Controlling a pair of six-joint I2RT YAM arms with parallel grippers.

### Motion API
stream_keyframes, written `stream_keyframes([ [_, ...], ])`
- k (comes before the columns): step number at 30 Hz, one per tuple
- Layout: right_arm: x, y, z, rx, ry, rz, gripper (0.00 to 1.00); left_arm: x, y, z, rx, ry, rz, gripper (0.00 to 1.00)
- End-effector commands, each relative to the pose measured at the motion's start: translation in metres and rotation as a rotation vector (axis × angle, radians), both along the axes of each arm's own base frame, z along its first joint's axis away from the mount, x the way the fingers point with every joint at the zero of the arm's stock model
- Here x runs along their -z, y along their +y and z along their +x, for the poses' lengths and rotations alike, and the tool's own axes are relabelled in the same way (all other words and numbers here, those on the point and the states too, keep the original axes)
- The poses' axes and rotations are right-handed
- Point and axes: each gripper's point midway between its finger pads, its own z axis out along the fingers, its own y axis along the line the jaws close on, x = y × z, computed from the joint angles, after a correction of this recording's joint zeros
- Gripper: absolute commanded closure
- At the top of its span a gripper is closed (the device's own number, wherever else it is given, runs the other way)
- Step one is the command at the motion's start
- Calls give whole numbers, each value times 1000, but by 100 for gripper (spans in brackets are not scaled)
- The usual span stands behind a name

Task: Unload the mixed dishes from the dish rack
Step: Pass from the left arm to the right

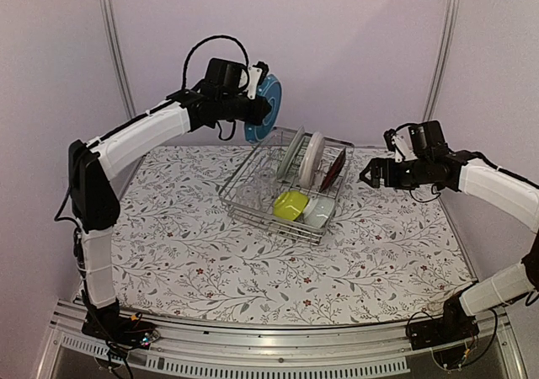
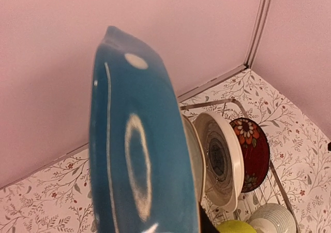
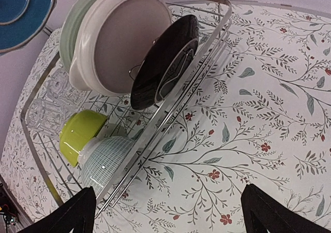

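left gripper point(image 1: 258, 107) clamped blue plate point(image 1: 271, 101), on edge in air beyond dish rack's point(image 1: 253, 215) far-left corner | right gripper point(image 1: 368, 175) hung right of rack, jaws wide apart, empty | three plates point(image 1: 312, 160), two bowls point(image 1: 295, 204), glass point(image 3: 44, 108) sat in rack

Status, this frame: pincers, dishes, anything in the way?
Left pincer shut on blue plate, raised above dish rack. Right pincer open, right of rack. Nothing blocking either arm.

Tablecloth point(image 1: 210, 261): white, leaf-and-flower print. Walls point(image 1: 354, 42): pale lilac. Posts point(image 1: 114, 42): two, metal, back corners. Rail point(image 1: 278, 347): aluminium, near edge.
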Motion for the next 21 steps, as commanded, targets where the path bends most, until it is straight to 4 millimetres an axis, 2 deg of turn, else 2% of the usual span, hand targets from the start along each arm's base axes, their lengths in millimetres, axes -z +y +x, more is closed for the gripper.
stream_keyframes([
  [1, -47, 4, -2, -27, -65, 43, 1, -86, 3, -28, 50, -262, -31, 100],
  [10, -100, 20, -11, -103, -74, 132, 1, -73, 22, -81, 72, -472, 222, 100],
  [11, -107, 23, -13, -115, -69, 152, 1, -77, 22, -88, 74, -520, 244, 100],
  [14, -123, 32, -17, -148, -43, 205, 1, -71, 19, -109, 85, -630, 376, 100],
  [18, -143, 43, -21, -181, -6, 280, 1, -58, 9, -133, 122, -741, 522, 100],
  [21, -150, 51, -23, -209, 33, 321, 1, -43, 2, -146, 150, -792, 616, 100],
])
